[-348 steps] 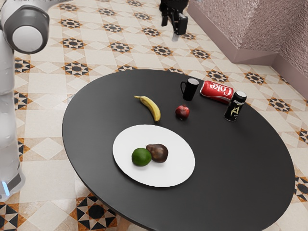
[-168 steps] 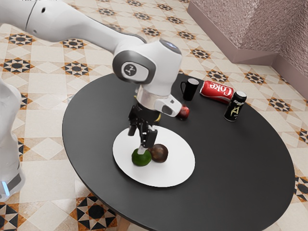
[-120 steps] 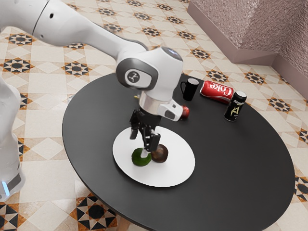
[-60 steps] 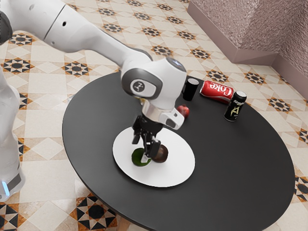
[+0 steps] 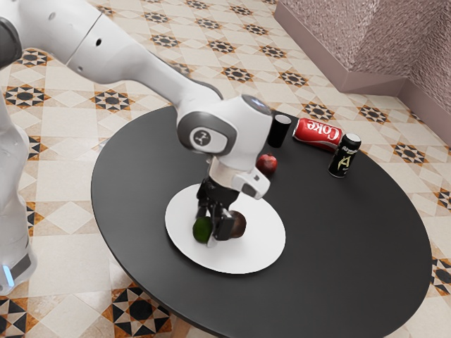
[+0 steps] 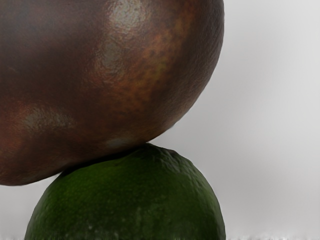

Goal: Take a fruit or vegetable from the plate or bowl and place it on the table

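Jaws [image 5: 213, 234] at green fruit [image 5: 201, 229], bare plate [image 5: 261, 243] out to rim

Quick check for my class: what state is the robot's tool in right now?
Tool: down at the green fruit on the plate; whether it is open or closed cannot be told.

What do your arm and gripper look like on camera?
My arm has smooth, rounded white links with dark grey bands at the joints and an oval white badge bearing a dark logo. The gripper is black and angular, below a pale collar. A blue light strip glows low down. I see no loose cables.
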`<state>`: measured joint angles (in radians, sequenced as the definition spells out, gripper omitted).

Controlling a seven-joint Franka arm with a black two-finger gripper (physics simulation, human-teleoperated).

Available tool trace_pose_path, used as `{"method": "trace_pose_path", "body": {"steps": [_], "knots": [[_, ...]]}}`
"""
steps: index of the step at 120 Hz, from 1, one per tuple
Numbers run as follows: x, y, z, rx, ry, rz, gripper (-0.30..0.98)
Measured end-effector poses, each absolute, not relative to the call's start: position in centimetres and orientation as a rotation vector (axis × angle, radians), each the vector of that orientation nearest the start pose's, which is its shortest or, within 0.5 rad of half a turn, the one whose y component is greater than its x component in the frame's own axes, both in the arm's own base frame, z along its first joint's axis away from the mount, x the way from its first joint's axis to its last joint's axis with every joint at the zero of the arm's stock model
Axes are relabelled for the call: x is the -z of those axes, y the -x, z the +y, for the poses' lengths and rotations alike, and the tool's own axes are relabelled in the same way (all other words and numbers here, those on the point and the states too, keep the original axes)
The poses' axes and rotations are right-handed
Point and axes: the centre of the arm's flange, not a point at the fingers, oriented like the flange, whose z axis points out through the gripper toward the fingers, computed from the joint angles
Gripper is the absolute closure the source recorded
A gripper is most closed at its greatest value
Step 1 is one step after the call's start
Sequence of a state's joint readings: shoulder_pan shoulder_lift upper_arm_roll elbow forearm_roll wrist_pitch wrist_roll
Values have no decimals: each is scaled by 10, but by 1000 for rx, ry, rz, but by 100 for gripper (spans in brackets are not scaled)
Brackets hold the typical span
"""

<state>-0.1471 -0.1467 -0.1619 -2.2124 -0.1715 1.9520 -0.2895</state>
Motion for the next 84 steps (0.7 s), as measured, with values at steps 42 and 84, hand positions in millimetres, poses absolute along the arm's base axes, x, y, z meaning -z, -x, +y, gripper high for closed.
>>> {"method": "trace_pose_path", "body": {"steps": [42,84], "knots": [[-431,-462,-158,-232,3219,-121,38],[-531,-432,-213,-31,3190,-52,46]]}}
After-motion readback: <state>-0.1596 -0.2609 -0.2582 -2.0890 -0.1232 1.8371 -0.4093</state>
